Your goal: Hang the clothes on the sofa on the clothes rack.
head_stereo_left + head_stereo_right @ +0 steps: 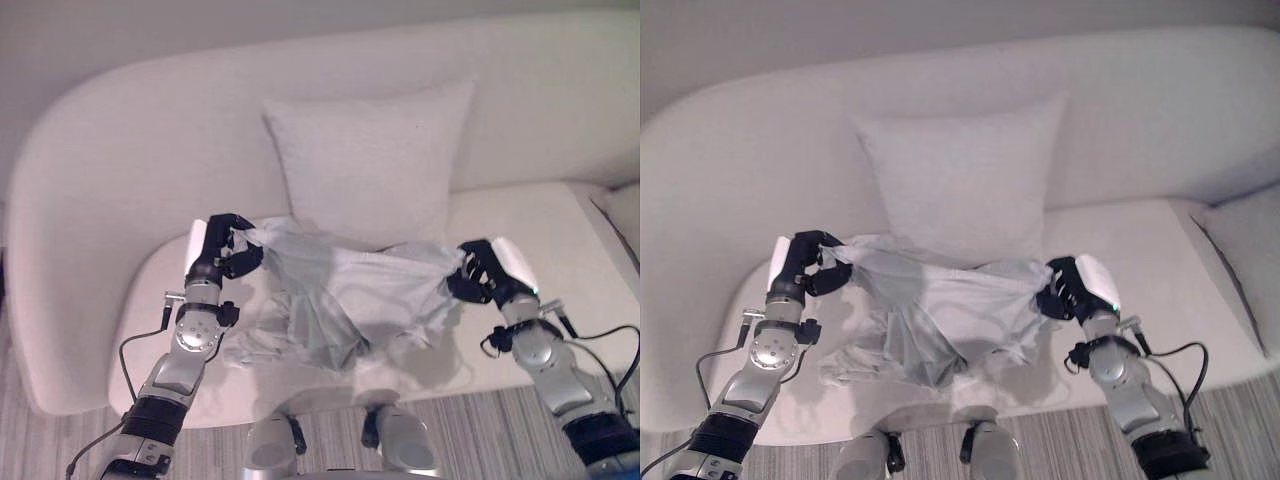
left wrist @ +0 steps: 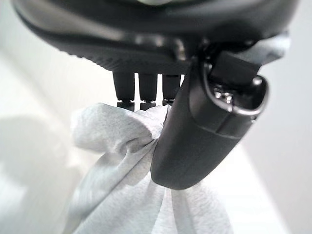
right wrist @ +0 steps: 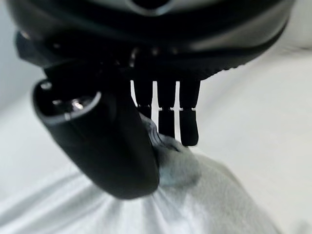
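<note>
Fingers (image 2: 141, 92) of your left hand (image 1: 222, 250) are curled down against the thumb, and a bunched corner of the pale grey garment (image 1: 340, 300) is pinched between them; your left wrist view shows the cloth gathered into a tight twist just under the fingertips and fanning out below. Fingers (image 3: 168, 109) of your right hand (image 1: 478, 272) are likewise bent toward the thumb, and the fabric is squeezed into a dark fold where they meet, so this hand too has a firm pinch on the garment's opposite corner.

Between your two hands the garment is stretched into a shallow sagging band, its upper edge running from one pinch to the other. Its middle and lower part hang in loose folds and rest crumpled on the seat of the sofa (image 1: 110, 190), near the front edge. Your left hand sits slightly higher than your right.

Behind the garment, a square white cushion (image 1: 370, 160) leans upright against the sofa's curved backrest, roughly centred between your hands; the cloth's upper edge lies just in front of its lower border. A second cushion (image 1: 1245, 260) shows at the far right end of the seat, well apart from the garment. Striped grey flooring (image 1: 480, 430) shows below the sofa's front edge.
</note>
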{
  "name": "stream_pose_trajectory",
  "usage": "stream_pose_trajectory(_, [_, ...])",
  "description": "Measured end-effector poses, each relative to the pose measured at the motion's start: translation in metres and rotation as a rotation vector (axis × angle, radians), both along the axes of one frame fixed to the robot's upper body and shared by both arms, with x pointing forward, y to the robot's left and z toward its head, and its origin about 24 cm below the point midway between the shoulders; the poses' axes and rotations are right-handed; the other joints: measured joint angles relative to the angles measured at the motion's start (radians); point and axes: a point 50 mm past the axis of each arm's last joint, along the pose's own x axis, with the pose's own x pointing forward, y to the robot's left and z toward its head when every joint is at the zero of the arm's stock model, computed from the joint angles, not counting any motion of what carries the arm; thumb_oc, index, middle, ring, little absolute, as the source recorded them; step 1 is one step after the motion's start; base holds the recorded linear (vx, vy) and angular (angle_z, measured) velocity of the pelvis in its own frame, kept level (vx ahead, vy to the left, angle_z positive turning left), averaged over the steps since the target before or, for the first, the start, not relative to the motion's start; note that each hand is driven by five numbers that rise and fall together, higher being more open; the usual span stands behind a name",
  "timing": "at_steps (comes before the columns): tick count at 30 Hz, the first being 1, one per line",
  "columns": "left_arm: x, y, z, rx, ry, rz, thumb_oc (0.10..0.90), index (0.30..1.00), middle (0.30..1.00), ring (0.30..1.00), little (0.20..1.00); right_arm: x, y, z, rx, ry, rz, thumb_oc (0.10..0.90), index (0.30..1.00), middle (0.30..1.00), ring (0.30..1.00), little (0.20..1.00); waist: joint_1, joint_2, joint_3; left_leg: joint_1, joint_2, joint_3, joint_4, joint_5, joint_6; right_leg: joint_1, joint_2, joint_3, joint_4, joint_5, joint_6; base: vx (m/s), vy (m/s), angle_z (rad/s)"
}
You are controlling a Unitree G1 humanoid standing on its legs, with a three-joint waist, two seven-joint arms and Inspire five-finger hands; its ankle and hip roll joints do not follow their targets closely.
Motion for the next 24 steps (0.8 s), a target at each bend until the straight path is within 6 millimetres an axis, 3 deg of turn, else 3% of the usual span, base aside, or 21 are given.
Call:
stream_pose_trajectory(4, [-0.011,0.011,0.020,-0.010,-0.094,0.031,0.400,0.300,0.300,0.300,0.300,0.010,0.013,0.021,-0.041,-0.063,0.076,0.400,0.300,0.300,0.300,0.300,0.066,0.015,-0.023,0.023,-0.001,-0.068,-0.001,-0.004,0.002,0.074,0.005,-0.069,0.001,-0.023,-0.007,-0.02,-0.011,0.56])
stream_pose_trajectory(6, [-0.022,0.031,0.041,0.005,-0.197,0.113,0.400,0.300,0.300,0.300,0.300,0.018,0.019,0.046,-0.079,-0.152,0.108,0.400,0.300,0.300,0.300,0.300,0.156,0.039,-0.059,0.024,-0.005,-0.121,0.003,-0.010,-0.006,0.117,0.002,-0.125,0.001,-0.037,-0.003,-0.08,0.073,0.75])
stream_pose_trajectory(8, [-0.027,0.044,0.051,0.013,-0.244,0.168,0.400,0.300,0.300,0.300,0.300,0.020,0.024,0.057,-0.111,-0.196,0.129,0.400,0.300,0.300,0.300,0.300,0.192,0.047,-0.081,0.014,-0.013,-0.151,0.010,-0.020,-0.006,0.144,-0.011,-0.184,0.001,-0.044,-0.001,-0.09,0.138,0.79])
stream_pose_trajectory(11, [-0.036,0.058,0.067,0.026,-0.336,0.248,0.400,0.300,0.300,0.300,0.300,0.017,0.034,0.074,-0.129,-0.274,0.199,0.400,0.300,0.300,0.300,0.300,0.219,0.019,-0.083,0.014,0.003,-0.094,0.096,-0.064,0.017,0.176,-0.073,-0.258,0.001,-0.039,-0.005,-0.11,0.296,0.69])
stream_pose_trajectory(12, [-0.038,0.064,0.072,0.043,-0.361,0.268,0.400,0.300,0.300,0.300,0.300,0.015,0.037,0.080,-0.129,-0.302,0.221,0.400,0.300,0.300,0.300,0.300,0.229,-0.011,-0.081,0.012,0.015,-0.098,0.198,-0.108,-0.029,0.176,-0.113,-0.263,0.002,-0.030,0.007,-0.05,0.372,0.36])
stream_pose_trajectory(13, [-0.039,0.068,0.077,0.059,-0.374,0.280,0.400,0.300,0.300,0.300,0.300,0.015,0.039,0.082,-0.133,-0.313,0.228,0.400,0.300,0.300,0.300,0.300,0.223,-0.036,-0.083,0.014,0.029,-0.090,0.247,-0.132,-0.067,0.179,-0.139,-0.269,0.006,-0.023,0.021,-0.11,0.431,0.37])
stream_pose_trajectory(14, [-0.040,0.070,0.080,0.068,-0.387,0.287,0.400,0.300,0.300,0.300,0.300,0.014,0.039,0.084,-0.138,-0.323,0.233,0.400,0.300,0.300,0.300,0.300,0.205,-0.052,-0.094,0.044,0.062,-0.100,0.234,-0.133,-0.076,0.179,-0.168,-0.272,0.016,-0.018,0.027,-0.10,0.572,0.45])
stream_pose_trajectory(15, [-0.039,0.070,0.085,0.082,-0.414,0.277,0.400,0.300,0.300,0.300,0.300,0.013,0.035,0.090,-0.147,-0.347,0.229,0.400,0.300,0.300,0.300,0.300,0.191,-0.051,-0.095,0.071,0.105,-0.120,0.266,-0.150,-0.133,0.191,-0.182,-0.272,0.022,-0.005,0.046,-0.13,0.505,0.35])
stream_pose_trajectory(17, [-0.037,0.071,0.098,0.111,-0.461,0.272,0.400,0.300,0.300,0.300,0.300,0.017,0.036,0.104,-0.149,-0.390,0.219,0.400,0.300,0.300,0.300,0.300,0.155,-0.044,-0.102,0.124,0.164,-0.122,0.219,-0.151,-0.137,0.197,-0.211,-0.279,0.037,0.024,0.091,-0.13,0.542,0.29])
stream_pose_trajectory(18, [-0.034,0.069,0.105,0.112,-0.490,0.263,0.400,0.300,0.300,0.300,0.300,0.018,0.035,0.113,-0.162,-0.416,0.214,0.400,0.300,0.300,0.300,0.300,0.134,-0.038,-0.106,0.140,0.162,-0.139,0.172,-0.139,-0.132,0.193,-0.234,-0.283,0.044,0.043,0.118,-0.14,0.571,0.43])
stream_pose_trajectory(19, [-0.031,0.067,0.115,0.116,-0.527,0.254,0.400,0.300,0.300,0.300,0.300,0.017,0.032,0.123,-0.180,-0.446,0.209,0.400,0.300,0.300,0.300,0.300,0.110,-0.036,-0.110,0.149,0.133,-0.157,0.130,-0.200,-0.161,0.188,-0.267,-0.289,0.048,0.066,0.144,-0.15,0.544,0.54])
stream_pose_trajectory(20, [-0.026,0.067,0.134,0.160,-0.576,0.249,0.400,0.300,0.300,0.300,0.300,0.017,0.037,0.117,-0.132,-0.451,0.206,0.400,0.300,0.300,0.300,0.300,0.091,-0.141,-0.122,0.125,0.004,-0.165,0.113,-0.168,-0.122,0.161,-0.360,-0.269,0.062,0.108,0.133,-0.18,0.513,0.48])
stream_pose_trajectory(21, [-0.025,0.067,0.141,0.169,-0.601,0.250,0.400,0.300,0.300,0.300,0.300,0.016,0.038,0.115,-0.130,-0.450,0.213,0.400,0.300,0.300,0.300,0.300,0.091,-0.161,-0.136,0.093,-0.021,-0.169,0.135,-0.169,-0.103,0.148,-0.359,-0.251,0.067,0.116,0.133,-0.18,0.486,0.22])
stream_pose_trajectory(22, [-0.024,0.068,0.151,0.188,-0.626,0.256,0.400,0.300,0.300,0.300,0.300,0.017,0.039,0.118,-0.133,-0.461,0.216,0.400,0.300,0.300,0.300,0.300,0.115,-0.181,-0.144,0.068,-0.051,-0.161,0.158,-0.177,-0.081,0.129,-0.383,-0.258,0.060,0.175,0.097,-0.18,0.438,0.16])
stream_pose_trajectory(24, [-0.017,0.066,0.177,0.266,-0.671,0.237,0.400,0.300,0.300,0.300,0.300,0.018,0.039,0.124,-0.153,-0.483,0.206,0.400,0.300,0.300,0.300,0.300,0.122,-0.192,-0.144,0.031,-0.099,-0.180,0.195,-0.185,-0.028,0.111,-0.435,-0.235,0.075,0.303,0.050,-0.23,0.428,0.34])
